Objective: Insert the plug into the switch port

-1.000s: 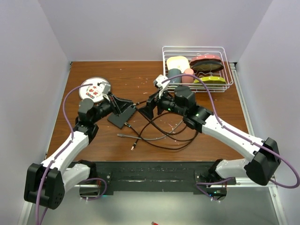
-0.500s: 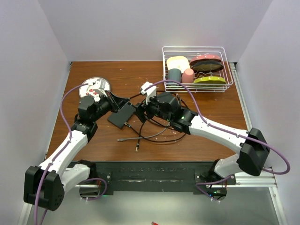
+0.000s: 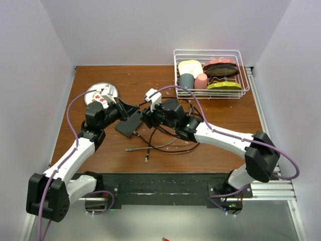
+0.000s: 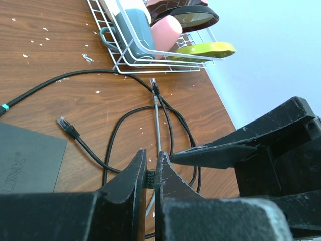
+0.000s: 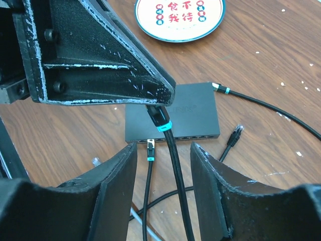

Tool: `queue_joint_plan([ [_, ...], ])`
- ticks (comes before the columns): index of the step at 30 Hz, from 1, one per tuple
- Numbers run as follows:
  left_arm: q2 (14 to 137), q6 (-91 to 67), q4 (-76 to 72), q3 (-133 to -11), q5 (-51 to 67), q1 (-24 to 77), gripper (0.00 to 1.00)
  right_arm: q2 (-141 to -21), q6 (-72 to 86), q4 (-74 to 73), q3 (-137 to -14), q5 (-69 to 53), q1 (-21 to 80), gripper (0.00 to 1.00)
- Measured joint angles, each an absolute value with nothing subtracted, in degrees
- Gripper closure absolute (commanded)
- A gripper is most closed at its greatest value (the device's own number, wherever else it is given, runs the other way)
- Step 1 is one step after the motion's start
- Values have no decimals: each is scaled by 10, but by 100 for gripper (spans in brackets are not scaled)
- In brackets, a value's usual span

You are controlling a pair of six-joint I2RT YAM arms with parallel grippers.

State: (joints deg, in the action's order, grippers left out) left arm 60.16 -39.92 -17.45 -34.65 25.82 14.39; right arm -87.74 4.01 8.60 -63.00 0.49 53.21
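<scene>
Not plugged in yet. The left gripper (image 4: 150,173) is pressed together on the black plug with a teal band (image 5: 160,119). It holds the plug high above the flat matte-black rectangular switch (image 5: 193,108). The plug's tip is hidden under the finger, so I can't judge alignment. The right gripper (image 5: 163,150) stands spread either side of that plug's black cable (image 5: 175,170), touching nothing I can see.

Left to do: line up with a free port and push home.

A second teal-banded plug (image 5: 149,145) sits at the socket edge; whether it is seated I can't tell. A loose black plug (image 5: 235,131) lies near the switch, and looped cables crowd the approach. A round white plate (image 5: 179,20) lies beyond the switch. A white wire dish rack (image 4: 150,68) stands well apart on the brown wooden table (image 5: 261,60).
</scene>
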Motion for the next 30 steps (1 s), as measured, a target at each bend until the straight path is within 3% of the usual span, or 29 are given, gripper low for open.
queue_joint_plan([
  [20,604,-399,-175,-347,273,144,100,-908,51,109,-641,5,533,66],
  [23,604,-399,-175,-347,276,144,100,-913,51,113,-641,5,533,72],
  [30,604,-400,-176,-347,278,144,100,-914,51,125,-635,6,534,98],
])
